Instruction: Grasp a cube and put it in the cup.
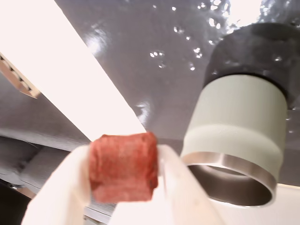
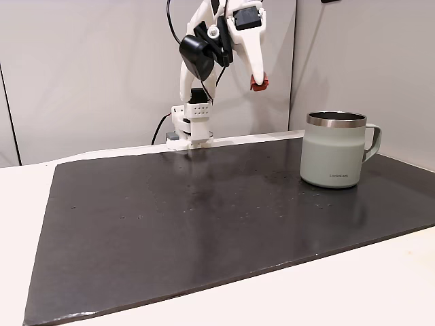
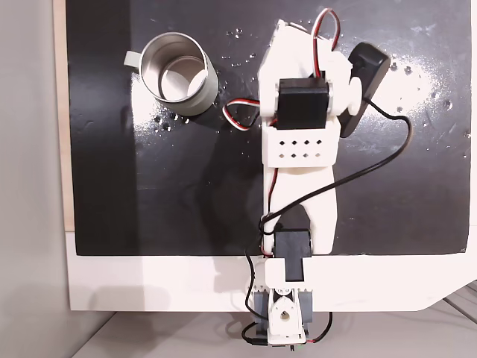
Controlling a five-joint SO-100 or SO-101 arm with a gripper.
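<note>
The reddish-brown cube (image 1: 123, 167) sits clamped between my white fingers (image 1: 56, 187) in the wrist view, and my gripper (image 1: 124, 171) is shut on it. In a fixed view the cube (image 2: 259, 83) hangs high above the mat at the tip of my gripper (image 2: 258, 81), well left of the cup. The sage-green cup (image 2: 337, 149) stands upright on the mat with its steel rim up and handle to the right. The wrist view has the cup (image 1: 236, 140) to the right of the cube. From above, the cup (image 3: 177, 73) shows its open mouth left of the arm (image 3: 302, 112).
A black mat (image 2: 204, 224) covers most of the white table (image 2: 380, 285). The arm's base (image 2: 190, 132) stands at the mat's far edge. Grey wall panels rise behind. Wet specks glint on the mat (image 3: 417, 67) near the arm.
</note>
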